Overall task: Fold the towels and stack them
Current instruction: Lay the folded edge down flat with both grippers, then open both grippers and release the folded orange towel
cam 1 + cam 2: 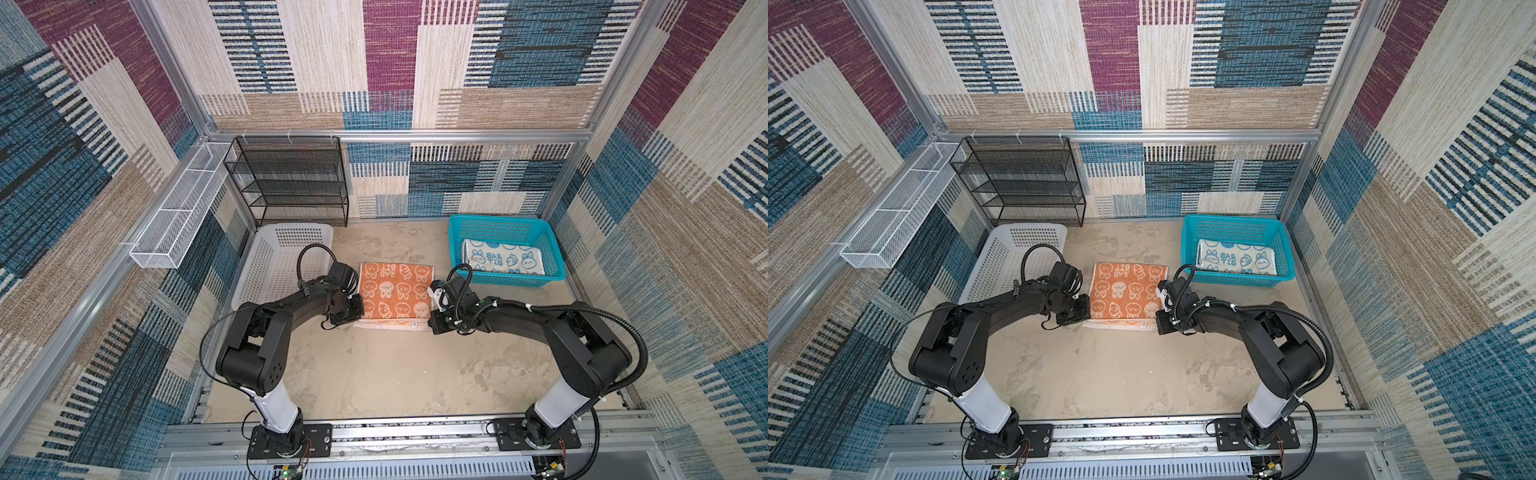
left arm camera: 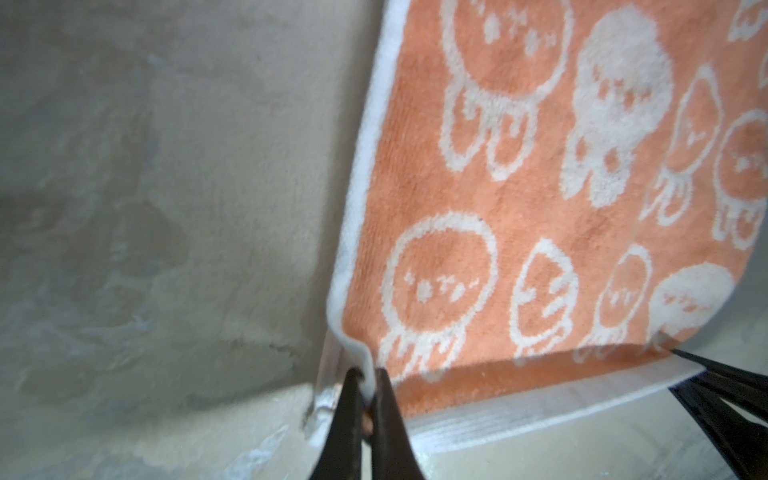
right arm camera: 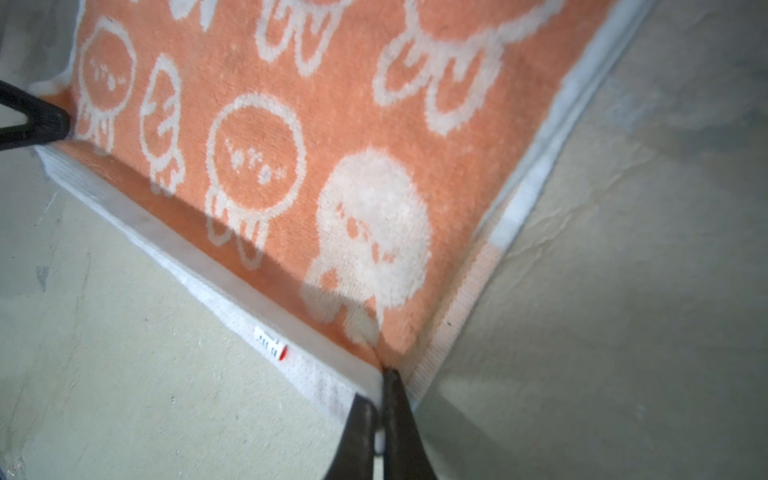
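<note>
An orange towel [image 1: 395, 291] with white cartoon faces lies in the middle of the table, its far half folded over toward me so a white-edged lower layer shows along the near edge. In the left wrist view my left gripper [image 2: 368, 376] is shut on the upper layer's near-left corner of this orange towel [image 2: 519, 208]. My right gripper [image 3: 380, 390] is shut on the near-right corner of the orange towel [image 3: 311, 166]. In both top views the two grippers [image 1: 358, 321] [image 1: 432, 325] sit low at those corners. A teal-white rabbit towel [image 1: 503, 257] lies folded in the teal basket [image 1: 498, 219].
A white plastic basket [image 1: 291, 227] stands just left of the orange towel, close behind my left arm. A black mesh rack [image 1: 291, 183] stands at the back left, and a white wire tray [image 1: 178, 216] hangs on the left wall. Bare tabletop [image 1: 395, 374] lies toward me.
</note>
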Robot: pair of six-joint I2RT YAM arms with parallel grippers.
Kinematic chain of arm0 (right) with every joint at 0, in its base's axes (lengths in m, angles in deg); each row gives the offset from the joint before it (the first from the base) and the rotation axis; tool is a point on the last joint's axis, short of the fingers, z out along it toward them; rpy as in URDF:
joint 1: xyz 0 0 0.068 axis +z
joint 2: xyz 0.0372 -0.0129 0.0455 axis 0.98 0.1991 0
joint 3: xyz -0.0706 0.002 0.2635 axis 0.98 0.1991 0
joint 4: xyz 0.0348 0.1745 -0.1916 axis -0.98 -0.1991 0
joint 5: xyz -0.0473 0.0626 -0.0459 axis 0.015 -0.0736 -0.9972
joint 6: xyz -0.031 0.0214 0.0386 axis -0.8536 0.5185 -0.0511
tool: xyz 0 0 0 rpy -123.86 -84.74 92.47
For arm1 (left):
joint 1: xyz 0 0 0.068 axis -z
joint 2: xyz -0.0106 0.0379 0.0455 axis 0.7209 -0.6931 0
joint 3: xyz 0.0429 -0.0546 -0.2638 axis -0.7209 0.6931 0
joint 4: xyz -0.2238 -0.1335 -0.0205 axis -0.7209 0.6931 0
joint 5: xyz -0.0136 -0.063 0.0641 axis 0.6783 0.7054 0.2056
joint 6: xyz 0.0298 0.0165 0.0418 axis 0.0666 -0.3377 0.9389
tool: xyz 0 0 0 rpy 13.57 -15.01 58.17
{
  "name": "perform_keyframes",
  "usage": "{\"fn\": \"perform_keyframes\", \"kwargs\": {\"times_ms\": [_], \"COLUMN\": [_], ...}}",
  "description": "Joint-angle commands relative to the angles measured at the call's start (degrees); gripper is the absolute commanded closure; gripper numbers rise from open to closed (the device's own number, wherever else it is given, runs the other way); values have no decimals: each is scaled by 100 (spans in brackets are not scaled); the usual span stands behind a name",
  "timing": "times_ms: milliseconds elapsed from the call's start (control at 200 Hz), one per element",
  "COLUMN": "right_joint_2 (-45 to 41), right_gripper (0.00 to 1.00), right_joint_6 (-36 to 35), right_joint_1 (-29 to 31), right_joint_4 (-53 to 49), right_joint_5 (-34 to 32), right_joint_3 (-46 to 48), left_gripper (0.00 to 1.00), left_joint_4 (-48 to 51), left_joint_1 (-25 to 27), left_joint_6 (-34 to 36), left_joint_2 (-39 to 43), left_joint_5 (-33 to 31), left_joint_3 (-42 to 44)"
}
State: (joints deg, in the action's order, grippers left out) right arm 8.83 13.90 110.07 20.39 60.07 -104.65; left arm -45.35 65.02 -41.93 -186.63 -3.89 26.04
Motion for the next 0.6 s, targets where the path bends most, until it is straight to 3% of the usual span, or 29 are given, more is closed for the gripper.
{"fn": "perform_keyframes", "kwargs": {"times_ms": [0,591], "right_joint_2": [36,-129], "right_gripper": [100,73], "right_joint_6": [85,60], "right_joint_1": [9,229], "right_joint_4": [-222,-417], "right_joint_5": [-383,-436], "right_joint_3": [58,-72], "left_gripper": [100,75], "left_joint_4": [127,99], "left_joint_1": [-20,-18], "left_joint_6": [126,80], "left_joint_2": [-38,246], "left_joint_5": [-414,-296], "left_joint_3": [-18,69]}}
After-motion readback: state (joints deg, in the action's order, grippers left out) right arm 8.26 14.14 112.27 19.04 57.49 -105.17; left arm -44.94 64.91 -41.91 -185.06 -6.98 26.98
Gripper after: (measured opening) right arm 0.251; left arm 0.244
